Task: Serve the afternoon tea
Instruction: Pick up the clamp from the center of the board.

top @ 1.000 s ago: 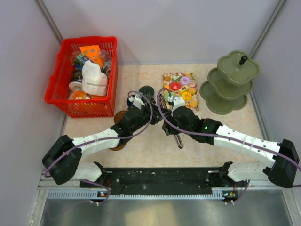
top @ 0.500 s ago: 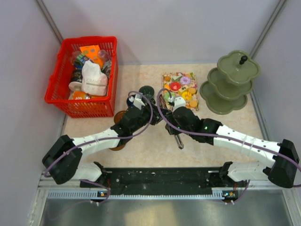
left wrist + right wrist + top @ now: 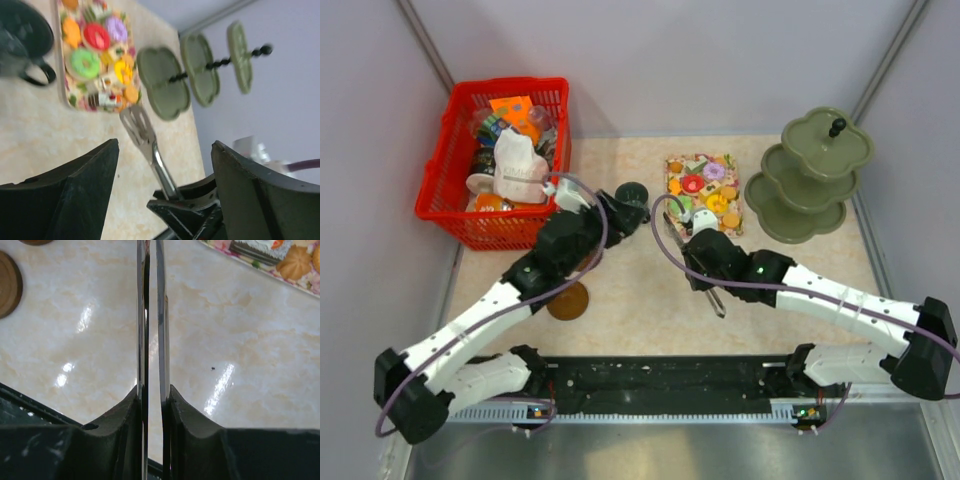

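Sitting at the upper left of the top view, a red basket [image 3: 506, 84] holds clutter too jumbled to sort. Just right of it the left claw [image 3: 618, 210] hangs above the pale surface [image 3: 640, 300]; its own camera shows the left claw [image 3: 165, 146] spread wide with nothing between its fingers [image 3: 75, 195]. Below the arm, at lower centre-left, one round brown saucer [image 3: 567, 300] lies flat. The right wrist view catches a saucer [image 3: 6, 284] cut off by the left edge and a brown sliver at the top edge that may be a second one. At upper centre a dark mug [image 3: 632, 193] stands just beyond the left claw, partly covered by it. It is blurred in the left wrist view [image 3: 22, 40], so its exact colour cannot be told. Right of the mug lies the tray of toy pastries [image 3: 702, 188], doughnuts among them [image 3: 95, 55]. Just below the tray the right claw [image 3: 692, 232] is pressed together on thin metal tongs [image 3: 716, 299]. Its camera shows the right claw [image 3: 152, 395] pinching both blades [image 3: 142, 315] nearly closed, with the tips cut off at the top. The three-tier stand [image 3: 815, 175] stands empty at upper right.
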